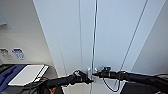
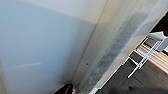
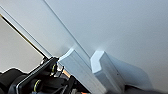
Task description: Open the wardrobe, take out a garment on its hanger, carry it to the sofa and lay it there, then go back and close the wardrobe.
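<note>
The white wardrobe (image 1: 112, 35) stands right in front of me, its two doors meeting at a thin dark seam (image 1: 94, 37). Two small white handles (image 1: 89, 71) sit on either side of that seam. They show large in the right wrist view as a left handle (image 3: 80, 72) and a right handle (image 3: 107, 71). My left gripper (image 1: 87, 79) reaches the left door's handle from below left. My right gripper (image 1: 96, 73) comes in from the right, its tip at the right door's handle. A plain white door panel (image 2: 37, 50) shows in the left wrist view. The garment, hanger and sofa are hidden.
To the left of the wardrobe a white flat board (image 1: 28, 73) lies on a dark surface beside something blue (image 1: 8, 75). Wall sockets (image 1: 18, 53) sit above it. White chair legs (image 2: 145, 58) stand on dark floor beside the wardrobe's side.
</note>
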